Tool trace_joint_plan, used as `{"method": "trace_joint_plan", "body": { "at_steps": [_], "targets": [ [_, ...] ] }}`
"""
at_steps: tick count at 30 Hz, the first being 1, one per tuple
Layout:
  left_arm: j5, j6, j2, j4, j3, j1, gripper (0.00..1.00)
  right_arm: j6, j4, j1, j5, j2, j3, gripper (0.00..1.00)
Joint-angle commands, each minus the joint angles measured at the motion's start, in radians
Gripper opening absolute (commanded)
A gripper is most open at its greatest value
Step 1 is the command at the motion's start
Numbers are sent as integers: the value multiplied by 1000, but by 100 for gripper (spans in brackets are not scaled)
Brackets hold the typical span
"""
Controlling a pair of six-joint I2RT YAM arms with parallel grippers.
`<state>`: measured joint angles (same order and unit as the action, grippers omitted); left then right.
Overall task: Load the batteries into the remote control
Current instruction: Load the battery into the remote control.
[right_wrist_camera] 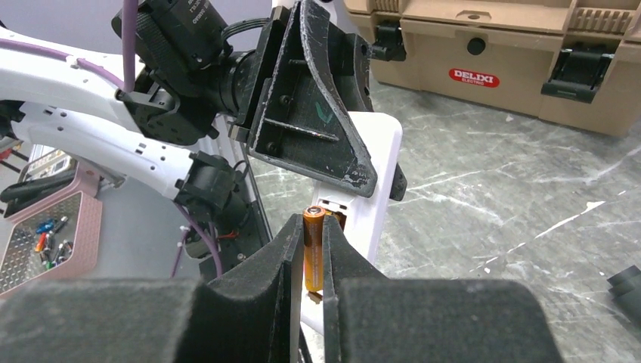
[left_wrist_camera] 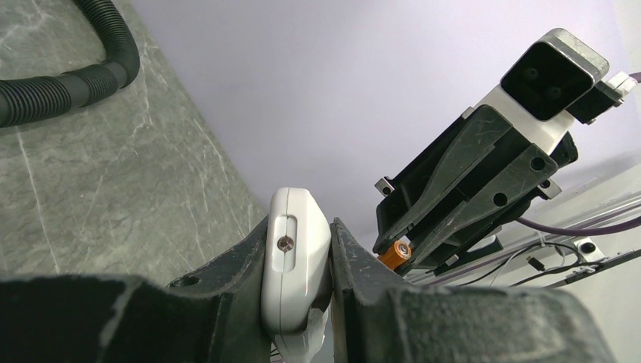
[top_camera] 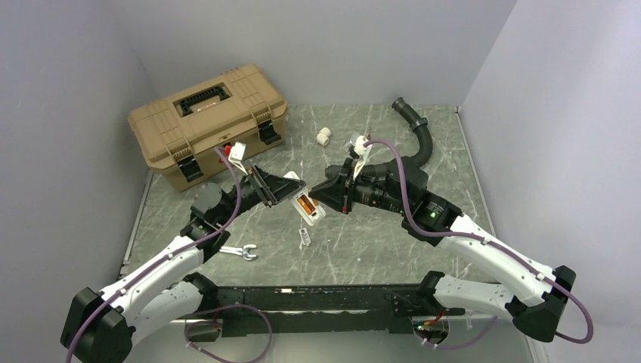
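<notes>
My left gripper [left_wrist_camera: 300, 227] is shut on the white remote control [left_wrist_camera: 295, 257] and holds it up off the table by its end. In the top view the remote control [top_camera: 311, 212] slants down between the two grippers. The right gripper [right_wrist_camera: 308, 227] is shut on one orange battery [right_wrist_camera: 313, 249], which stands upright between its pads. The battery's top end sits just in front of the open battery recess [right_wrist_camera: 336, 214] in the remote's back. From the left wrist the battery [left_wrist_camera: 394, 255] shows end-on in the right jaws. The top view gives it as an orange spot [top_camera: 305, 204].
A tan toolbox [top_camera: 208, 121] stands at the back left, with a white pipe fitting [top_camera: 323, 136] near the back middle. A black corrugated hose [top_camera: 419, 132] curves at the back right. A silver wrench [top_camera: 240, 252] lies by the left arm. A small white piece [top_camera: 305, 238] lies under the remote.
</notes>
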<state>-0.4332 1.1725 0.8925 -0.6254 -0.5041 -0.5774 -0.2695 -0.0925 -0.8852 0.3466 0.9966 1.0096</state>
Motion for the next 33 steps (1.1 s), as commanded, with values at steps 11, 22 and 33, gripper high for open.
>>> {"method": "trace_joint_plan", "body": {
  "at_steps": [11,22,33],
  "targets": [
    [-63,9,-25,-114,-57,-14,0,-57,278,-1,149,-61,-80,0],
    [-85,-4,-47,-118,-65,-20,0,-105,363,-1,168,-100,-120,0],
    [-111,-6,-49,-124,-90,-24,0,-136,483,-1,259,-130,-156,0]
  ]
}}
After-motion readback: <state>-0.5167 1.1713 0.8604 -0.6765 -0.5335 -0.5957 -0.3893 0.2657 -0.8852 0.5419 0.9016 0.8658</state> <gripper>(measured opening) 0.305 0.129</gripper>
